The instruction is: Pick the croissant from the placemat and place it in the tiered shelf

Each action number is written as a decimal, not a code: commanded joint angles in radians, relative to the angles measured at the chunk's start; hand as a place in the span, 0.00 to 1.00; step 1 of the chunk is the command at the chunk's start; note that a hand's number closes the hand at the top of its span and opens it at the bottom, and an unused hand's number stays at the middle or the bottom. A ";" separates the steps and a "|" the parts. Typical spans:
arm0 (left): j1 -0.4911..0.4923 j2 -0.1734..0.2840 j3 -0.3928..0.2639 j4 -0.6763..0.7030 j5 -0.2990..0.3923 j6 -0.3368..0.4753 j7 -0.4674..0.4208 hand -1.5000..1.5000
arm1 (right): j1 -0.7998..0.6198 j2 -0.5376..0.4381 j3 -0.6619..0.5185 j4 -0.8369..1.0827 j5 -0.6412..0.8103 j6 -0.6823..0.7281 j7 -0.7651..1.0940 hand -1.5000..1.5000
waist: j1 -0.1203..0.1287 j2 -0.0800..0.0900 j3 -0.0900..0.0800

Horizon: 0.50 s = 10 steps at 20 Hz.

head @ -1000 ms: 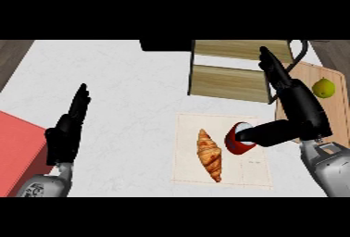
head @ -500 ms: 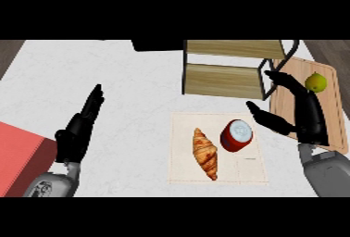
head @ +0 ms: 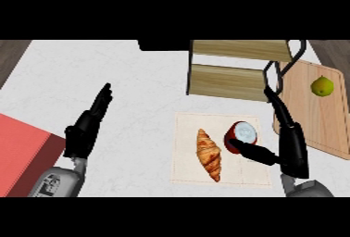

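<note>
A: Croissant (head: 210, 154) position?

B: Lying on the pale placemat (head: 219, 178), left of centre, long axis running up and down the view. No hand touches it.

A: What else sits on the mat?

B: A red can (head: 240, 135), standing upright, pale round end facing up. It lies just right of the croissant, apart from it. No label or writing can be read on it.

A: Right hand (head: 290, 139)?

B: At the right side of the mat. Fingers straight, pointing up the view toward the tiered shelf (head: 229, 69); thumb spread wide to the left, its tip at the can's lower edge. Whether the thumb touches the can cannot be told. It holds nothing.

A: Left hand (head: 85, 129)?

B: Over the white worktop (head: 137, 92) at left, well apart from the mat. Fingers straight and together, pointing up. Open, holding nothing.

A: The shelf?

B: Two wooden tiers in a dark frame, at the top of the view beyond the mat. Both tiers show bare wood.

A: Anything else noted?

B: A wooden cutting board (head: 321, 125) at the right edge, carrying a yellow-green pear (head: 322, 86). A red slab (head: 21, 152) at the lower left edge of the worktop. Marks show on the left forearm's grey casing, too small to read. No brand or text legible anywhere.
</note>
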 commanded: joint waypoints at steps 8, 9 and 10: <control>-0.007 -0.022 0.009 0.039 -0.015 -0.021 -0.028 0.50 | -0.108 -0.039 0.218 -0.235 0.386 0.320 0.624 0.00 | 0.009 -0.004 -0.003; 0.024 -0.007 -0.004 -0.011 -0.015 -0.028 0.003 0.50 | -0.109 -0.048 0.238 -0.297 0.403 0.378 0.703 0.00 | 0.010 -0.009 -0.003; 0.031 -0.022 -0.001 0.024 -0.020 -0.020 -0.040 0.50 | -0.134 -0.053 0.247 -0.296 0.411 0.441 0.749 0.00 | 0.010 -0.007 -0.004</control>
